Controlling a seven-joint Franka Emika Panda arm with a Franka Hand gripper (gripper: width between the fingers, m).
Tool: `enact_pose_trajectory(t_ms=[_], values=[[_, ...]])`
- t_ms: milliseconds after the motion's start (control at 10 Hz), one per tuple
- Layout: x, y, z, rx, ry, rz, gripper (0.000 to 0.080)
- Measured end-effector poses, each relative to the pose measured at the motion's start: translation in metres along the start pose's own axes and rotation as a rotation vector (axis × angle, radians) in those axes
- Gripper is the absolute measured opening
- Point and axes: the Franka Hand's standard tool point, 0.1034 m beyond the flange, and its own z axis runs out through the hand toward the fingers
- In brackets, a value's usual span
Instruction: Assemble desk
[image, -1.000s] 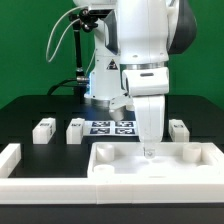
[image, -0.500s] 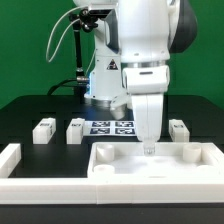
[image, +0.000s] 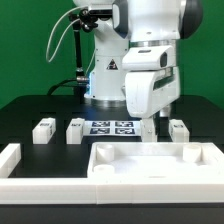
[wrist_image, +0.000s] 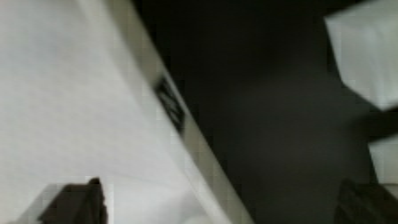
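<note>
The white tabletop tray (image: 150, 168) lies at the front of the black table, raised rims up. Three white tagged legs stand in a row behind it: two at the exterior view's left (image: 42, 130) (image: 74, 129) and one at the right (image: 178, 128). My gripper (image: 148, 128) hangs just above the tray's far rim, between the marker board and the right leg. In the blurred wrist view the gripper (wrist_image: 228, 195) is open and empty. Its dark fingertips (wrist_image: 75, 203) straddle the edge of a white leg (wrist_image: 107, 110), which bears a black tag. A fourth leg stands under the gripper.
The marker board (image: 112, 127) lies flat behind the tray. Low white rails (image: 12, 158) border the table at the left and front. The robot's base (image: 105, 75) stands behind the board. A blurred white part (wrist_image: 365, 55) shows across the black table in the wrist view.
My gripper has risen from the tray's far rim and its hand has turned. The tray and the legs have not moved.
</note>
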Motion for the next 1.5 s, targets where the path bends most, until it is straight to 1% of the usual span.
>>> enact_pose_trajectory(t_ms=[100, 200, 300, 500, 600, 700, 800, 900, 1000, 1300, 1400, 1500], values=[[0.007, -0.004, 0.001, 0.002, 0.001, 0.040, 0.0649], [0.004, 0.003, 0.004, 0.013, -0.009, 0.001, 0.0649], [0.004, 0.005, 0.005, 0.014, -0.005, 0.123, 0.0649], [0.006, 0.002, 0.005, 0.015, -0.006, 0.217, 0.0649], [0.013, -0.005, 0.004, 0.014, -0.006, 0.417, 0.0649], [0.024, -0.017, 0.002, 0.014, -0.008, 0.595, 0.0649], [0.032, -0.023, 0.001, 0.015, -0.008, 0.701, 0.0649], [0.040, -0.034, 0.001, 0.029, -0.017, 0.876, 0.0649], [0.045, -0.041, 0.002, 0.041, -0.023, 0.940, 0.0649], [0.040, -0.043, 0.004, 0.061, -0.073, 0.930, 0.0649], [0.031, -0.051, 0.006, 0.081, -0.147, 0.936, 0.0649], [0.026, -0.059, 0.002, 0.121, -0.283, 0.942, 0.0649]])
